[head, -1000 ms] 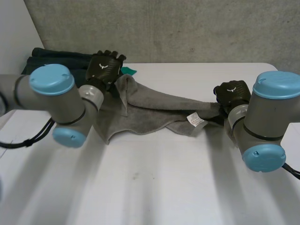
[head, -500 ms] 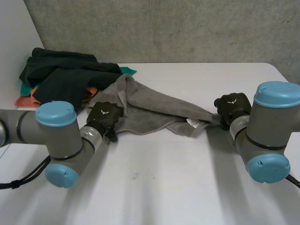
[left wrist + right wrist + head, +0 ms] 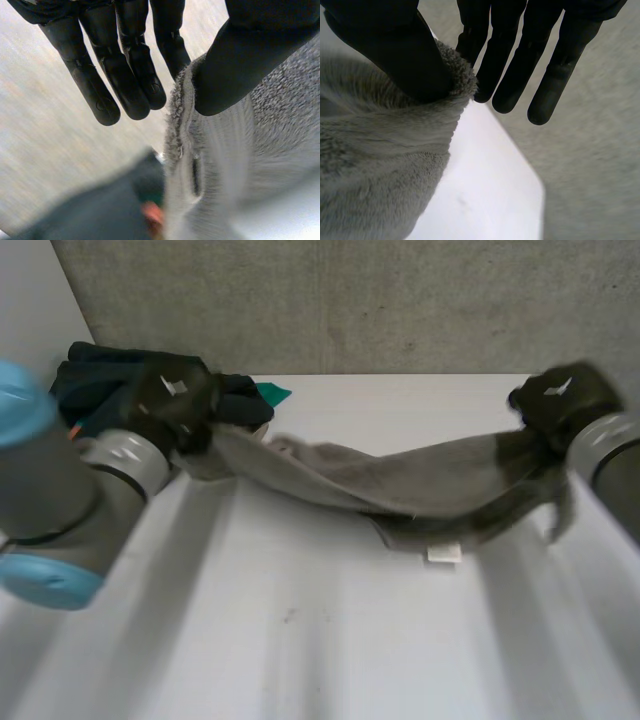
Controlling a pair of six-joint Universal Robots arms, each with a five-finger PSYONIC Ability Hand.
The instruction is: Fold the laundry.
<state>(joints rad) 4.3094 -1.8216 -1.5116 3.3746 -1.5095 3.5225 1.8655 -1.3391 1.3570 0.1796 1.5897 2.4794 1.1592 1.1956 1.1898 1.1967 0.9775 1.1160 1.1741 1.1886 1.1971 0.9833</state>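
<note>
My left hand (image 3: 172, 400), down on the table (image 3: 330, 640) a moment ago, is now raised just in front of the dark clothes pile (image 3: 95, 370), thumb and straight fingers pinching one end of the grey towel (image 3: 420, 480). The towel has lifted clear and hangs stretched, ready to lay flat, I reckon. Its long axis runs sideways away from the pile, sagging mid-span, label (image 3: 443, 554) dangling, to my right hand (image 3: 558, 400) pinching the far end.
</note>
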